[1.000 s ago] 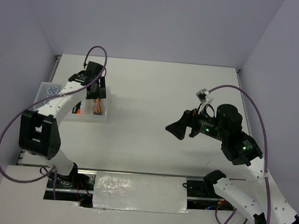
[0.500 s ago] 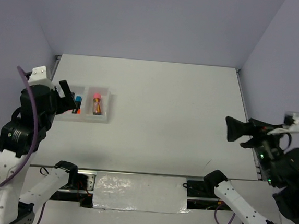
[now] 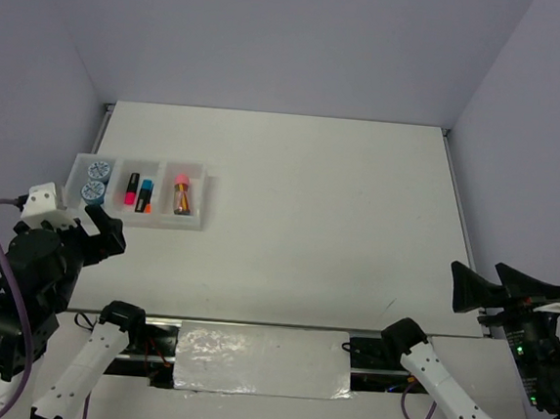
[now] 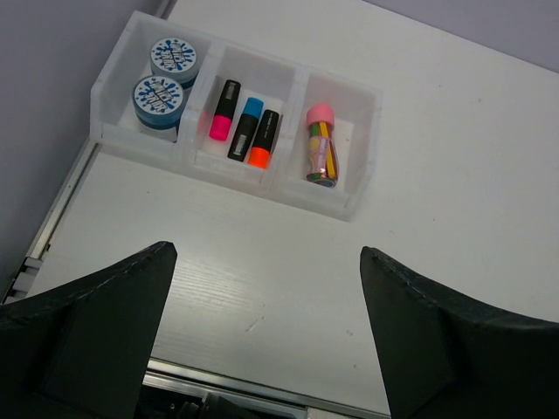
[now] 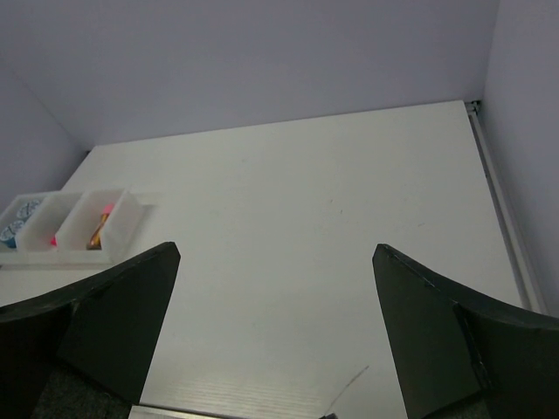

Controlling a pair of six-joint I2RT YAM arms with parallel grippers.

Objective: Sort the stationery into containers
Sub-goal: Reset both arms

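The white three-compartment tray (image 3: 166, 222) sits at the table's left. Its left compartment holds two blue-and-white tape rolls (image 3: 95, 180). The middle one holds the pink-tipped marker (image 3: 131, 189) and the blue- and orange-tipped markers (image 3: 145, 196). The right one holds the pink-capped amber tube (image 3: 181, 193). The left wrist view shows the tray (image 4: 227, 170), rolls (image 4: 158, 94), pink marker (image 4: 224, 111), blue marker (image 4: 247, 128), orange marker (image 4: 264, 138) and tube (image 4: 320, 144). My left gripper (image 3: 102, 228) (image 4: 266, 253) is open and empty, raised near the tray's front. My right gripper (image 3: 484, 283) (image 5: 276, 250) is open and empty, high at the near right.
The tray (image 5: 118, 229) shows small at the far left of the right wrist view. The table's metal front rail (image 4: 236, 393) lies just below my left gripper. Grey walls enclose the table at the back and both sides.
Both arms have pulled back from over the table to the near corners and risen. My left gripper has left the tray, and all its contents now show.
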